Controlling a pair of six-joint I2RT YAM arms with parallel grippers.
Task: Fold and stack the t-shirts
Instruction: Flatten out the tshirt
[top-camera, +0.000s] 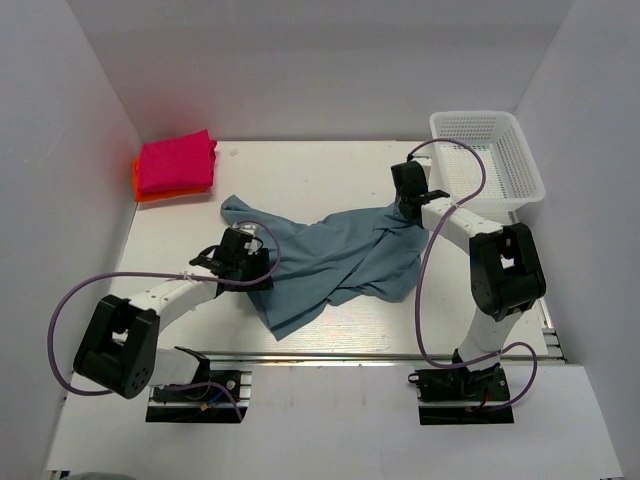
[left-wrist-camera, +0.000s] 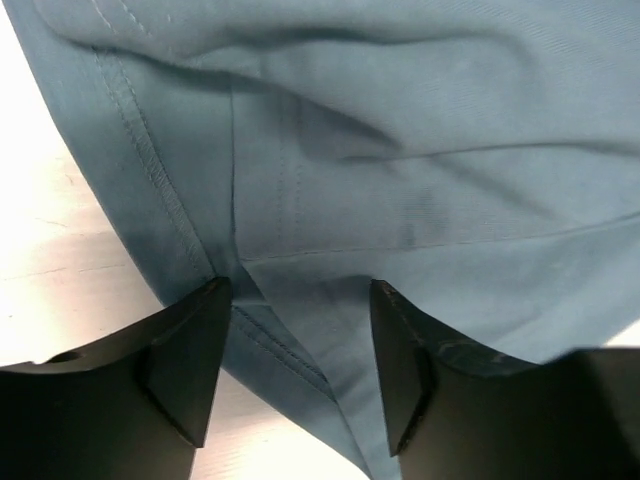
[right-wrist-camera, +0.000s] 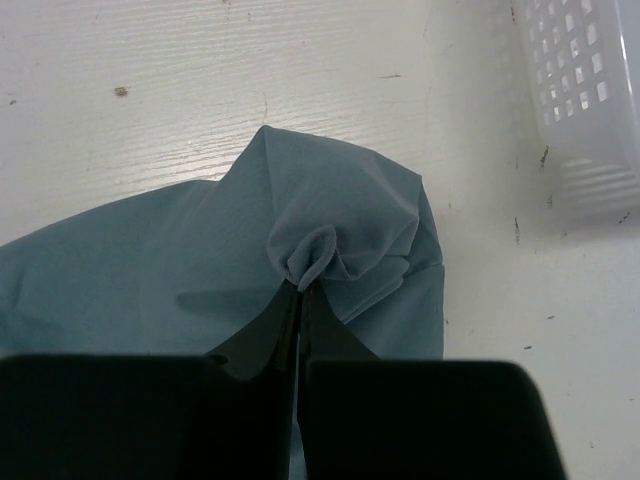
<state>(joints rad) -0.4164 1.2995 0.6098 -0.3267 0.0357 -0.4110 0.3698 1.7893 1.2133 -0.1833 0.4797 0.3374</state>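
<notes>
The teal-blue t-shirt (top-camera: 330, 260) lies crumpled across the middle of the table. My right gripper (top-camera: 409, 207) is shut on a pinched bunch of its cloth (right-wrist-camera: 310, 255) at its right end. My left gripper (top-camera: 252, 262) is open over the shirt's left part, its fingers (left-wrist-camera: 195, 350) standing either side of a stitched hem (left-wrist-camera: 290, 340); whether they touch the cloth I cannot tell. The magenta-pink t-shirt (top-camera: 176, 162) lies folded on top of the orange-red t-shirt (top-camera: 150, 192) at the back left corner.
A white mesh basket (top-camera: 490, 160) stands at the back right, close to my right gripper; its corner shows in the right wrist view (right-wrist-camera: 590, 110). White walls close the table on three sides. A metal rail runs along the near edge (top-camera: 380, 352).
</notes>
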